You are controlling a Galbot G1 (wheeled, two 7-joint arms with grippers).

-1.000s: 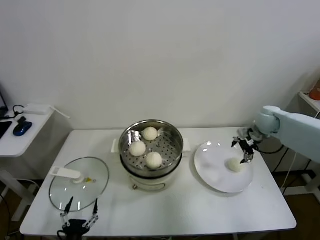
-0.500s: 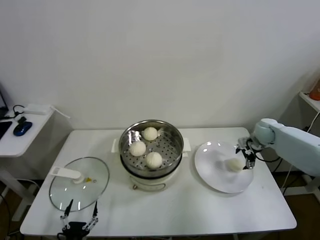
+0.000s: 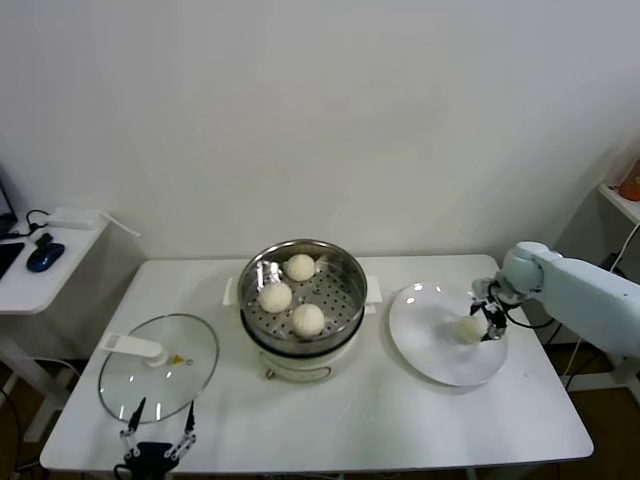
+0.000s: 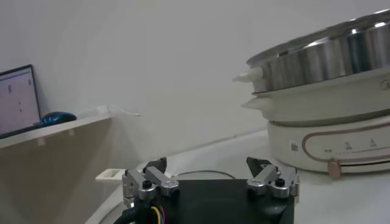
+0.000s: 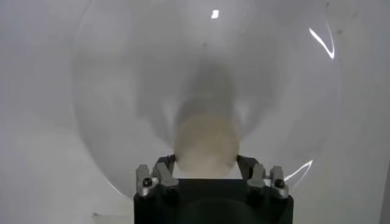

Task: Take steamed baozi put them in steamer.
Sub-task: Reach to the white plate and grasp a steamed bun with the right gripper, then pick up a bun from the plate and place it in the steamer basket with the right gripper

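Baozi number four [image 3: 468, 328] sits on the white plate [image 3: 430, 345] at the right side of the bench [image 3: 330, 420], while three others [image 3: 292, 294] already lie in the steamer [image 3: 303, 290] at the middle. The right gripper [image 3: 486, 320] is down at the plate with its fingers [image 5: 163, 173] set against both flanks of the bun, apparently clasping it, though the bun does not look lifted yet. It is likely light, soft and a little tacky, so a gentle hold across its widest part should carry it without denting the dough. The left gripper [image 4: 210, 182] waits low at the bench's front edge near the glass lid [image 3: 158, 365], fingers spread and empty.
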